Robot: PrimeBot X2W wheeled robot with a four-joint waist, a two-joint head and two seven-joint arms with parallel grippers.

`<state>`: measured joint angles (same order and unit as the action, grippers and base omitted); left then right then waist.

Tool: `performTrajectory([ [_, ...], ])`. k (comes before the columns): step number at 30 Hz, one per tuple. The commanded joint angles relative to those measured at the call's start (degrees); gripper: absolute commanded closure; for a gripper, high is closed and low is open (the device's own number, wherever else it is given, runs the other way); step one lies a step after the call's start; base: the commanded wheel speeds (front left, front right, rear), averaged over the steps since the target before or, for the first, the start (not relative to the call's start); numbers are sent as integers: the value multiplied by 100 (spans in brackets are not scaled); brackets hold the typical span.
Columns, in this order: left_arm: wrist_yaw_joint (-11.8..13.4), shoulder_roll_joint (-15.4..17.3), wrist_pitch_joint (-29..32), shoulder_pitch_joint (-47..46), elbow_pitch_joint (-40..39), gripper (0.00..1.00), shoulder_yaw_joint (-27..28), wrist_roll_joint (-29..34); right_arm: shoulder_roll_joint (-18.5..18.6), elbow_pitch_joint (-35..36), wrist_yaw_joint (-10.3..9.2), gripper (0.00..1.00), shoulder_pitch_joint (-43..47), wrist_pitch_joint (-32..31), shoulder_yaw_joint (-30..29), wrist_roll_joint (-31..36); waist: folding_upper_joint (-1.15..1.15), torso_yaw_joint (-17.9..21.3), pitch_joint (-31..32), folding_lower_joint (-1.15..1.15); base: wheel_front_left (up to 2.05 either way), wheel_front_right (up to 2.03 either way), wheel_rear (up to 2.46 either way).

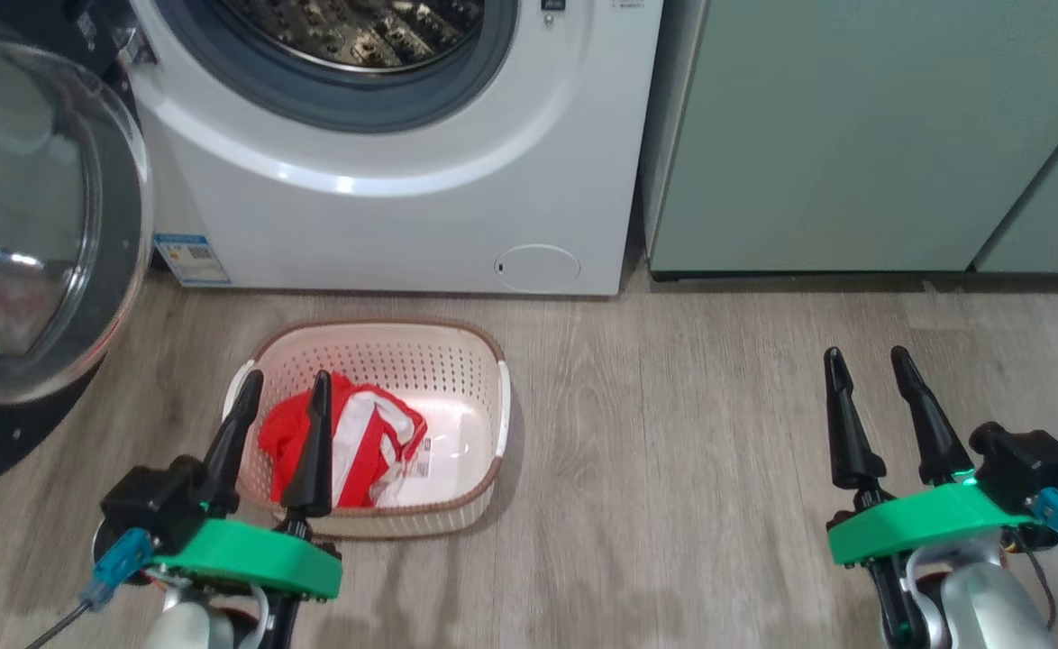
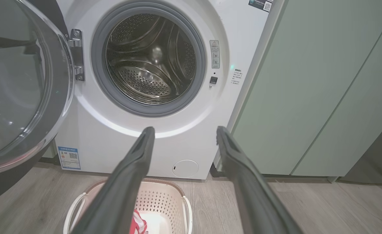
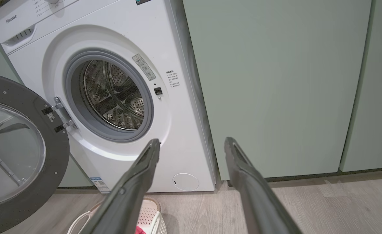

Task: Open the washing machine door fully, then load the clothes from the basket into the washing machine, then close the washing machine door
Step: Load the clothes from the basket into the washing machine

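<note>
Grey wood-look floor (image 1: 718,469), basket (image 1: 484,361) and washing machine (image 1: 403,234) on it

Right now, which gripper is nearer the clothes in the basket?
Left. The left gripper sits at the near-left side of the basket, its fingers overlapping the clothes in the head view. The right gripper is well off to the basket's right, over floor.

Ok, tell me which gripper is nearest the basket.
The left gripper: its fingers overlap the basket and the red clothes in the head view, while the right gripper sits over bare floor well to the basket's right.
</note>
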<state>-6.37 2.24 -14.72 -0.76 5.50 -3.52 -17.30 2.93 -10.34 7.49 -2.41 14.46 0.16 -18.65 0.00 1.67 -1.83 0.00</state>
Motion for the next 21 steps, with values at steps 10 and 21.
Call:
performTrajectory([
  [10,127,64,-28,-181,-216,0,224,192,-5,179,0,0,-167,53,175,44,0,-22,2,0,196,-196,-1],
  [21,299,64,-28,-126,-109,0,137,236,-5,140,0,0,-157,53,204,58,0,-25,49,0,108,-108,0],
])
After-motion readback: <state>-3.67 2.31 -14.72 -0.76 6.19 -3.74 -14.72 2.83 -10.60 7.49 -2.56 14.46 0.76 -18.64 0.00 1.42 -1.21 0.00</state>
